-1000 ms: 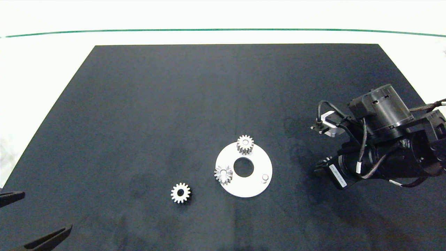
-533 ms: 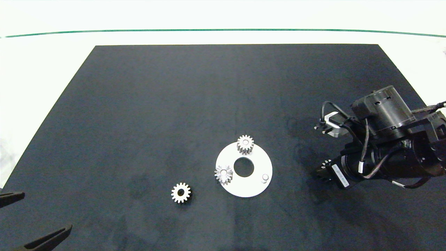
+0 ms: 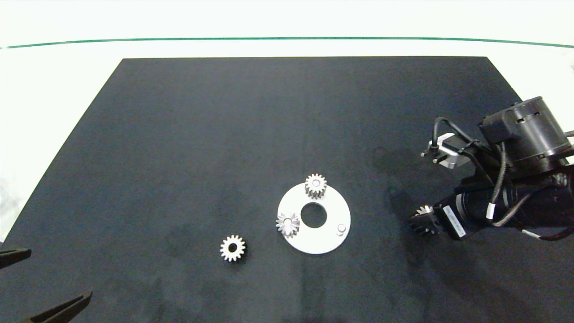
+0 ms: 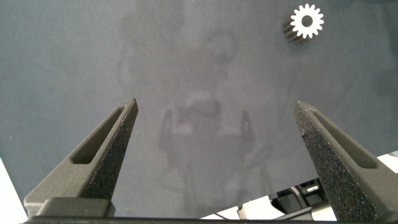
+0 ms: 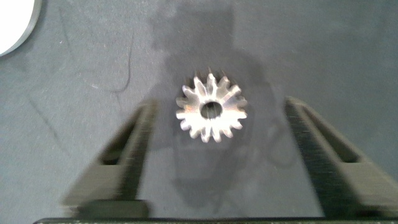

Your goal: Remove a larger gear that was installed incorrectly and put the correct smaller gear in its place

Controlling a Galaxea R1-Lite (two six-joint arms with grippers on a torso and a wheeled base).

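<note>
The larger gear (image 5: pixel 211 110), shiny with sharp star-like teeth, lies flat on the black mat (image 3: pixel 224 134), right of the white disc plate (image 3: pixel 320 242). My right gripper (image 5: pixel 219 106) is open, its fingers standing on either side of this gear without touching it. From the head view only the gear's edge (image 3: pixel 423 210) shows at the right gripper (image 3: pixel 421 220). The smaller gear (image 3: pixel 232 248), blunt-toothed with a wide round hole, lies loose on the mat left of the plate and also shows in the left wrist view (image 4: pixel 306 22). My left gripper (image 3: pixel 61 272) is open at the mat's near left corner.
On the plate, a blunt-toothed gear with a plugged centre (image 3: pixel 315 185) sits at the far rim, a small star-toothed gear (image 3: pixel 287 224) at the left rim, and a bare peg (image 3: pixel 341 229) stands at the right. The plate has a central hole.
The right arm has swung to the right, away from the plate, and more of the larger gear now shows at its fingers. The left arm and the other gears have not moved.
</note>
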